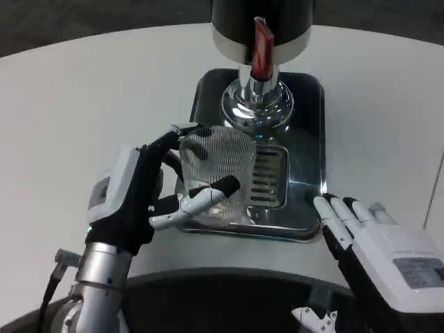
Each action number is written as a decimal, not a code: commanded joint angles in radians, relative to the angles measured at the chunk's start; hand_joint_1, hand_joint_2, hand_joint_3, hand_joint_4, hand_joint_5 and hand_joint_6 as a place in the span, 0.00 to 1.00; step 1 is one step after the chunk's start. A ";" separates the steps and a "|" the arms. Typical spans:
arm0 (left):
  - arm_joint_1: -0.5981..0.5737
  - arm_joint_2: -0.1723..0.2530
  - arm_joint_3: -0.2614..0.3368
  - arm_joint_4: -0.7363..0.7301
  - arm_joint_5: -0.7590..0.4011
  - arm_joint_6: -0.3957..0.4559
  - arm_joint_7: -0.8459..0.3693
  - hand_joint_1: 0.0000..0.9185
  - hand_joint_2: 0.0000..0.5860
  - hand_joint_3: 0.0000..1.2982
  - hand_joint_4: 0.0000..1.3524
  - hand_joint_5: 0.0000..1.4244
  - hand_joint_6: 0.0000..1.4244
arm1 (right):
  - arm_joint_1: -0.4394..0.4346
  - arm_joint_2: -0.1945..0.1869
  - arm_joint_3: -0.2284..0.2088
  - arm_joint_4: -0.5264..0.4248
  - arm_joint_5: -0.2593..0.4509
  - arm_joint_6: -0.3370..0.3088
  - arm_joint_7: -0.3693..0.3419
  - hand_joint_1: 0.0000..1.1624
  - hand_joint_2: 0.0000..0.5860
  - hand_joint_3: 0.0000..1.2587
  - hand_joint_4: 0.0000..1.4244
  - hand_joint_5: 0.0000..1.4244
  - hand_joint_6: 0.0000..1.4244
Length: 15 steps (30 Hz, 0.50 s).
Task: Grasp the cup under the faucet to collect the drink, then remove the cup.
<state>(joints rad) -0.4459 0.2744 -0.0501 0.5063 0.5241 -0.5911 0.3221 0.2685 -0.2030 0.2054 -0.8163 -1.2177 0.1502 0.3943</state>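
Left hand (142, 198) grasps the ribbed clear cup (216, 173) at frame centre, thumb across its front, fingers round the back. Cup sits over the drip tray (305, 159), left of the grille (267, 177), just below-left of the chrome faucet (257, 104) w/ red lever (261, 48). Right hand (385, 253) at lower right, released, fingers straight, tips near tray's corner. White bench (83, 97) all round.

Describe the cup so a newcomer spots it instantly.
Find the shiny metal tray under the black dispenser at the table's far middle. Over its slotted grate, the left robot hand holds the cup: the one clear, ribbed glass among dark and metal parts.
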 commanded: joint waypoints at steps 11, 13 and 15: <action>-0.238 -0.016 -0.125 0.331 0.068 -0.037 0.174 0.57 0.54 0.71 0.82 0.78 0.99 | 0.104 0.023 -0.044 -0.066 0.014 -0.040 -0.022 0.41 0.53 0.00 0.00 0.00 0.00; -0.260 -0.024 -0.143 0.364 0.074 -0.038 0.194 0.57 0.54 0.71 0.82 0.78 0.99 | 0.114 0.024 -0.052 -0.072 0.019 -0.044 -0.024 0.41 0.53 0.00 0.00 0.00 0.00; -0.278 -0.031 -0.159 0.393 0.081 -0.040 0.213 0.57 0.54 0.71 0.82 0.78 0.99 | 0.121 0.026 -0.058 -0.075 0.022 -0.047 -0.025 0.41 0.54 0.00 0.00 0.00 0.00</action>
<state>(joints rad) -0.7036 0.2537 -0.1829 0.8596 0.5953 -0.6179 0.5062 0.3662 -0.1816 0.1598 -0.8725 -1.2084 0.1183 0.3840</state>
